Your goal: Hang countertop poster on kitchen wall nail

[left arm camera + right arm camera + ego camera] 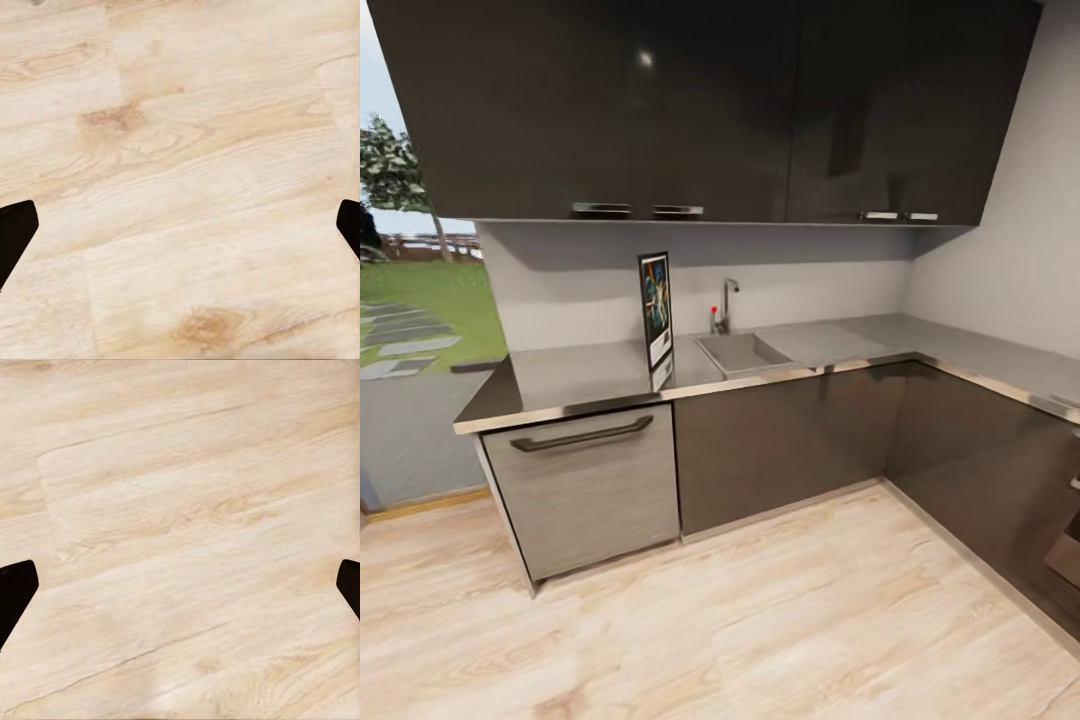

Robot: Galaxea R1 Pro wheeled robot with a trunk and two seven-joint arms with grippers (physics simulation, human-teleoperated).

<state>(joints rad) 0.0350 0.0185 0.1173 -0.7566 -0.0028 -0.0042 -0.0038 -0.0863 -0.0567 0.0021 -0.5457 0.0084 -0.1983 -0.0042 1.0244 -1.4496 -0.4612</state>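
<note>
Both the left gripper (180, 232) and the right gripper (180, 592) hang with jaws spread wide and empty over the pale wood floor (760, 620), while the poster (656, 312) stands upright on the kitchen countertop (580, 372), just left of the sink (742, 352).

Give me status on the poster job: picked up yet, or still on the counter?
Done: nothing of the pickup; the poster stands upright on the kitchen countertop, just left of the sink. In hand: neither gripper holds anything; the left gripper and right gripper are open, with only wood floor between their fingertips. Left: approach the counter, grasp the poster, hang it. I can't make out a wall nail from here.
</note>
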